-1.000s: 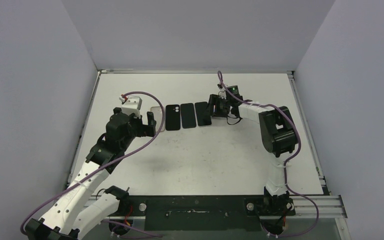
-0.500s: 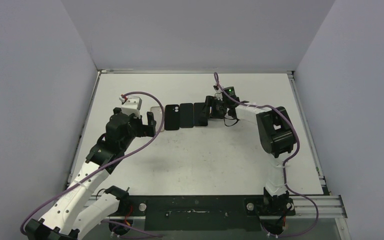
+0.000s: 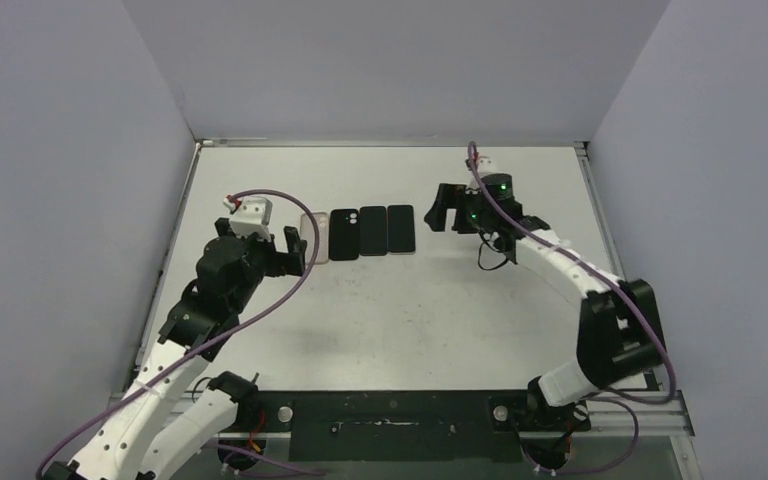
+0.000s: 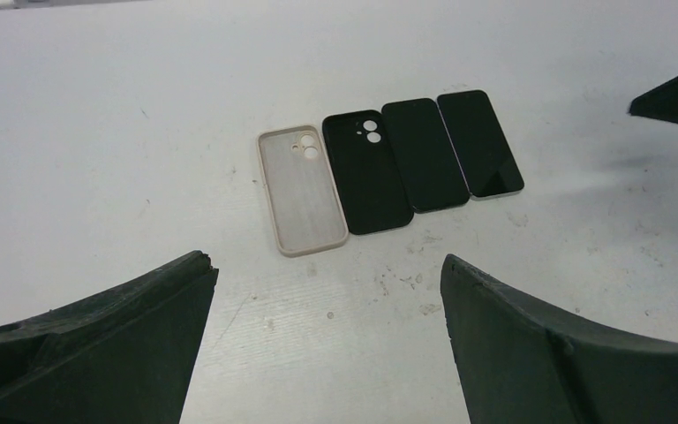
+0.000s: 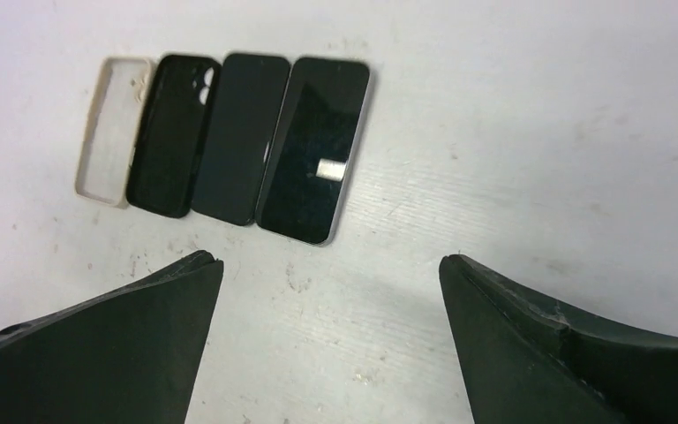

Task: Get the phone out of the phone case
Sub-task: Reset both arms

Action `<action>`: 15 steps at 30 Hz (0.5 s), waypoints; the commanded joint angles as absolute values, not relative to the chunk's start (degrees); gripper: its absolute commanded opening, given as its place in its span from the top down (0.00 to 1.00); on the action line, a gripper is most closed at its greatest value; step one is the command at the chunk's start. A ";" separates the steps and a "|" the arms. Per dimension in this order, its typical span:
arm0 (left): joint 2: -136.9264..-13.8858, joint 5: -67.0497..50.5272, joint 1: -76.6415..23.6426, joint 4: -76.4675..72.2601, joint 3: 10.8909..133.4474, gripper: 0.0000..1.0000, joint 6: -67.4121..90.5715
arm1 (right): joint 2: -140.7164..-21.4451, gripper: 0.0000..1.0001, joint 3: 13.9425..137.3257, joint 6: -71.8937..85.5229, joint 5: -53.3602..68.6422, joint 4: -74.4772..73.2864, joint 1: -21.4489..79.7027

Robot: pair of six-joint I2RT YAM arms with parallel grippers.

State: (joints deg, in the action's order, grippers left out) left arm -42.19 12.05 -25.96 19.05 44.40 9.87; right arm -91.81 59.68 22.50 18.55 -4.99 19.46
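Phone point(image 5: 314, 149) lies untouched ahead of the right claw point(image 5: 328, 262), which gapes empty; left claw point(image 4: 327, 262) gapes too

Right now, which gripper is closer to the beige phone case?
Left. The left gripper sits just beside the left edge of the beige phone case; the right gripper is at the row's opposite end, beyond the rightmost phone.

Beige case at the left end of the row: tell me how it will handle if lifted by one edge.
The beige case lies empty, a thin-walled shell, so it is probably light and may flex if pinched by one edge. Lying flat on the table, it should slide when pushed, not roll or tip. Its matte surface probably grips well.
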 commanded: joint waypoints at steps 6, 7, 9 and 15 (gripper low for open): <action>-29.56 16.71 -26.19 21.81 47.44 0.03 10.71 | -54.68 0.00 47.66 16.72 -5.90 -10.49 18.56; -28.03 17.35 -26.19 22.14 47.15 0.03 10.72 | -50.90 0.00 46.82 16.12 -7.63 -11.59 18.61; -24.56 18.59 -26.19 22.68 46.70 0.03 10.72 | -43.63 0.00 45.18 15.43 -11.87 -13.93 18.51; -15.84 22.16 -26.44 23.64 44.40 0.03 9.92 | -26.66 0.00 40.95 13.73 -18.07 -18.71 18.53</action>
